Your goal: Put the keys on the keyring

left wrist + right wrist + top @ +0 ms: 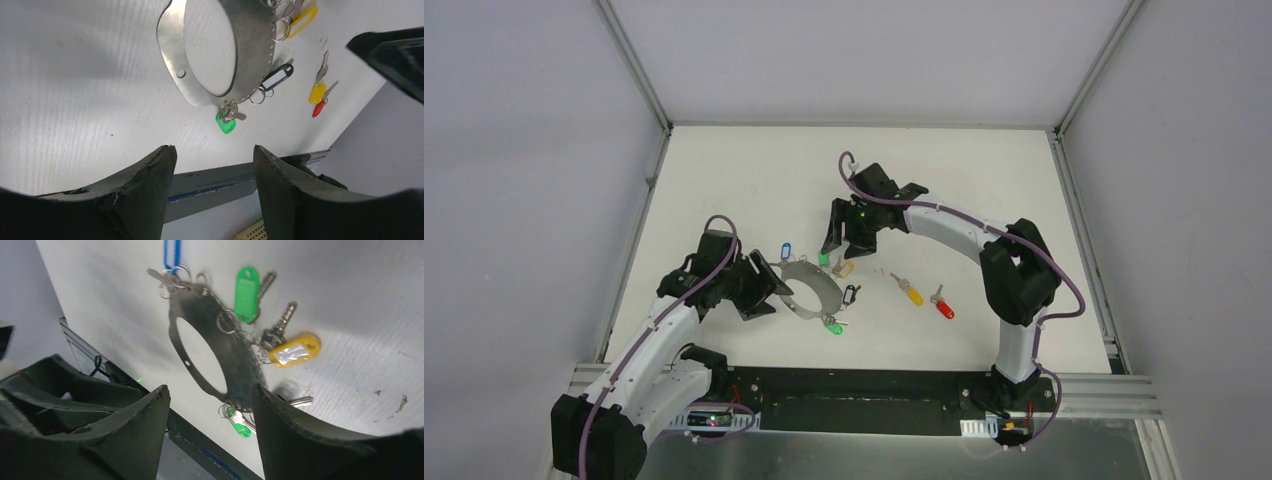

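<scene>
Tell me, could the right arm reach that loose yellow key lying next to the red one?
Probably yes. The loose yellow key lies on bare table, nothing over it, and the right arm hangs nearby, jaws open and empty. Only the red key sits close beside it.

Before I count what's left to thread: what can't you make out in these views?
Left wrist: keyring far side, cut off by top edge.
Right wrist: black tag, mostly behind a finger; blue tag, cut by top edge.
Top external: green key's link, too small.
</scene>
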